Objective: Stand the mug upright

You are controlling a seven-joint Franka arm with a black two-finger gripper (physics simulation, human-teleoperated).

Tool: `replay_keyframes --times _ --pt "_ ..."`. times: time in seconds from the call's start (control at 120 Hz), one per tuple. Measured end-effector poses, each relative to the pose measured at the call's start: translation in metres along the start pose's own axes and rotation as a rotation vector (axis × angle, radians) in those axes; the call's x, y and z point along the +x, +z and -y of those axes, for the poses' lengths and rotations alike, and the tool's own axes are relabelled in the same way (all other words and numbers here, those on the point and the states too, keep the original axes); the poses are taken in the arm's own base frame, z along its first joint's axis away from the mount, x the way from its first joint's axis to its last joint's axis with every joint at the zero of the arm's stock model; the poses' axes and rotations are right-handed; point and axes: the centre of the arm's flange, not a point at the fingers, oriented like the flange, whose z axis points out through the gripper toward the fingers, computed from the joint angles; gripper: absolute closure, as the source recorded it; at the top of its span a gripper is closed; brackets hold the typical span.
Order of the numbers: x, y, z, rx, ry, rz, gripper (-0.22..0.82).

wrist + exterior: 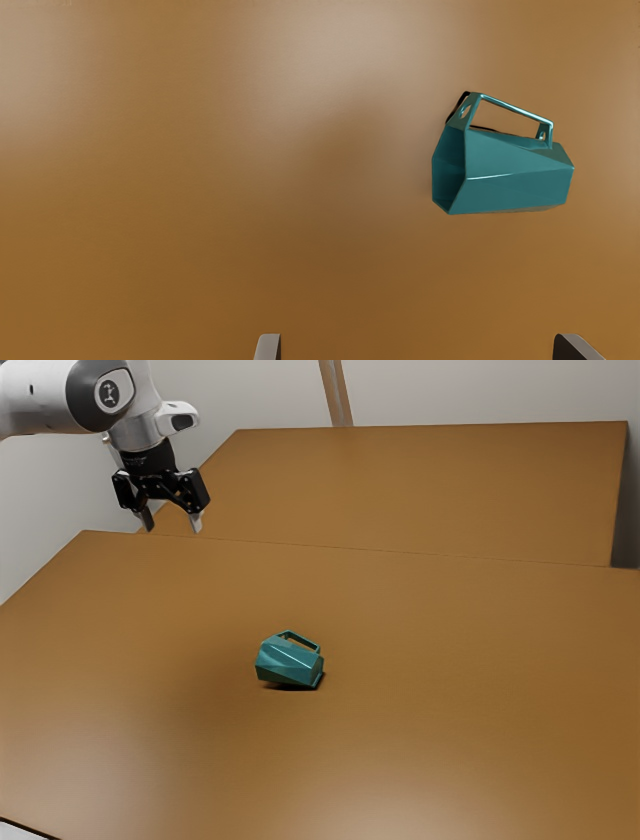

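Up in the exterior view's upper left, here's the one black gripper (173, 526), and its two jaws stand wide apart! Both jaws reach into the wrist view too, a broad gap between them, only their ends showing and the rest cut off by the frame.

Behind them comes the one arm (40, 400), white with dark joints, running out of the exterior view at its left edge.

Now out to the star, well apart from the jaws: one teal faceted mug (289, 662), lying on its side on the worktop (420, 690). Its mouth (448, 165) gapes sideways in the wrist view, the inside deep in shade; from the exterior camera that opening is hard to make out. One handle (517, 109), angular, two ends joined to the body, a small hole at each end. The mug's underside is hidden against the wood-brown top, a dark shadow (285, 687) hugging it.

Further out, a thin seam, and past it a second brown surface (430, 480); whether it's a separate table, I can't tell. Then the pale wall (480, 390), with one brown strip (337, 393) running off the top. The worktop, too, is cut off by the frame.
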Motion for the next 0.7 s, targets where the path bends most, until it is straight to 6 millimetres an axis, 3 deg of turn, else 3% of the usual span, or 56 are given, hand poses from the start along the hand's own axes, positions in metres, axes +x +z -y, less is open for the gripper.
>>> replay_keyframes --times 0.333,0.7 --pt "-0.012 -0.010 0.004 -0.007 -0.004 -0.018 0.01" --pt "-0.022 0.010 0.017 -0.087 -0.009 -0.081 0.01"
